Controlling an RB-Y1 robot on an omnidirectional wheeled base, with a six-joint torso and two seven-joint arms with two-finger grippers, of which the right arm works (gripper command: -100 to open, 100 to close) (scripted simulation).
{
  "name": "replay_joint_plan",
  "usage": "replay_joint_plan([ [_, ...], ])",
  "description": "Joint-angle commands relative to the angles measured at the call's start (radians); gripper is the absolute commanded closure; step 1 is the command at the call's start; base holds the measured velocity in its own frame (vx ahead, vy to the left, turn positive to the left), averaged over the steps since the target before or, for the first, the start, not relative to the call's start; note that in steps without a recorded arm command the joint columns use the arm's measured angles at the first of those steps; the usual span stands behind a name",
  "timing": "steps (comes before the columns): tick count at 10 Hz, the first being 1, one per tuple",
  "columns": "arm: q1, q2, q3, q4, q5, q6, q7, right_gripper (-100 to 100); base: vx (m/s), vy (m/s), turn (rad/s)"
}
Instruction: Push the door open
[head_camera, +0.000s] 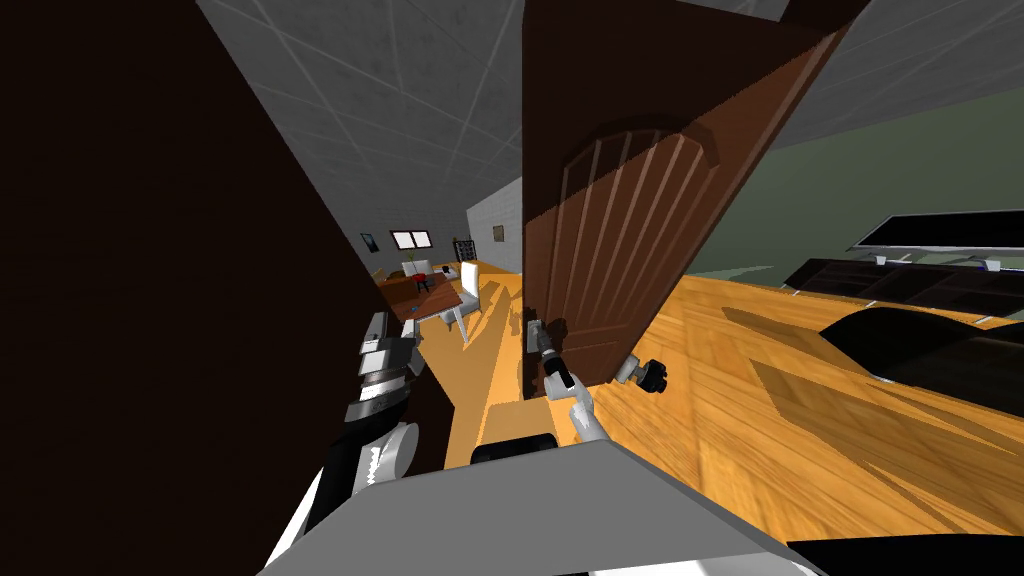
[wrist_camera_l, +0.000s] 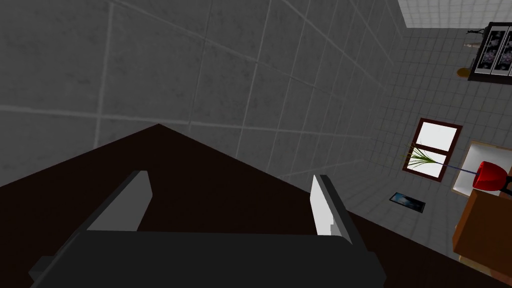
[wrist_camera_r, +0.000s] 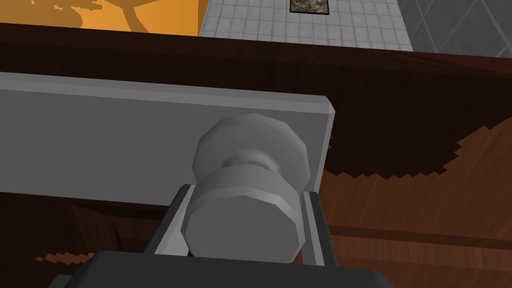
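Right gripper (wrist_camera_r: 245, 192) clamped on the door's grey knob (wrist_camera_r: 245, 227), with the door (head_camera: 620, 230) standing ajar.

The two thin fingers (wrist_camera_r: 172, 220) pressed the knob's sides, its round face sat right up against the dark gripper body, and behind it a flat grey plate (wrist_camera_r: 125, 140) lay on the brown wood of the door. Seen from the head, the right arm reached forward to the door's near edge, low on the leaf, and the panel (ribbed, with an arched top) angled away over the orange wood floor (head_camera: 800, 420). A grey-and-black thing (head_camera: 650, 375) poked out past the leaf's right edge. Off to the robot's left, the left gripper (head_camera: 380, 330) hung beside a dark brown surface (head_camera: 150, 250) — fingers spread apart, holding nothing. Through the gap, a white chair (head_camera: 465, 290) stood by a brown table (head_camera: 415, 295).
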Motion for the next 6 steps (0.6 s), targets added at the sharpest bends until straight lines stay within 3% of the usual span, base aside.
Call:
replay_joint_plan([
  [1, 0.004, 0.000, 0.001, 0.003, 0.000, 0.002, 0.000, 100, -0.032, 0.000, -0.001],
  [4, 0.004, 0.000, 0.001, 0.003, 0.000, 0.002, 0.000, 100, -0.012, 0.000, -0.003],
  [6, 0.009, -0.008, 0.011, 0.002, -0.009, 0.005, 0.009, 100, 0.175, -0.005, -0.128],
])
